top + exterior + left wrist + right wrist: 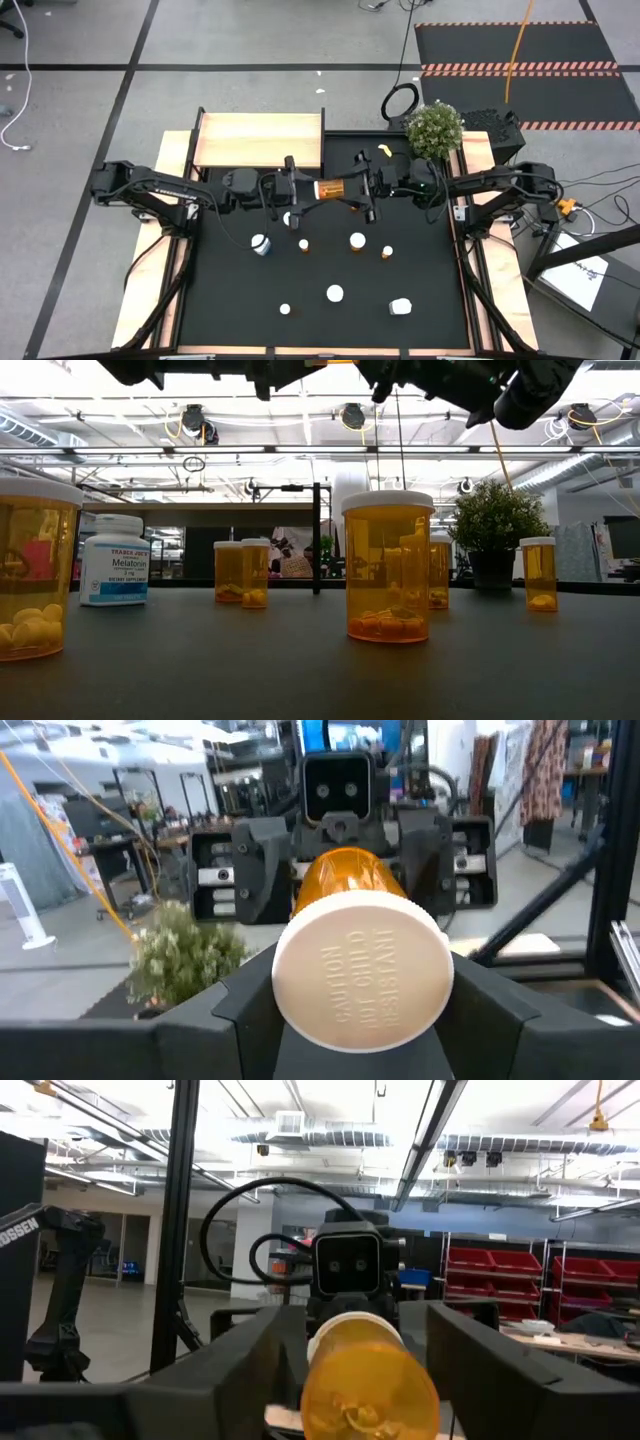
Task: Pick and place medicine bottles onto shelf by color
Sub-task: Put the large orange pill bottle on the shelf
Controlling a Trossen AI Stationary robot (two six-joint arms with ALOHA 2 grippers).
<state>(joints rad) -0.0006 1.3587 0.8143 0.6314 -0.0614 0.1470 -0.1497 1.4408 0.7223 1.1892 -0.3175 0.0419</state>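
**Bottle held between two arms above the mat**

Over the black mat [230, 300] on the tabletop, the left claw [300, 190] grips the white-capped end of an orange bottle [331, 188] lying level in the air, just in front of the light-wood shelf [258, 140]. The right claw [362, 187] meets the bottle's other end, its fingers standing around the orange base; whether they press on it cannot be told. A few pills show through the bottle's clear bottom in the right wrist view. The shelf, at the mat's far left corner, carries no bottles. Loose bottles stand on the mat nearer than the shelf: a white Melatonin bottle [113, 559], a pair of small orange bottles [241, 573], and a large orange bottle [387, 566] with pills lying at its bottom. A potted plant [434, 130] sits at the mat's far right corner.
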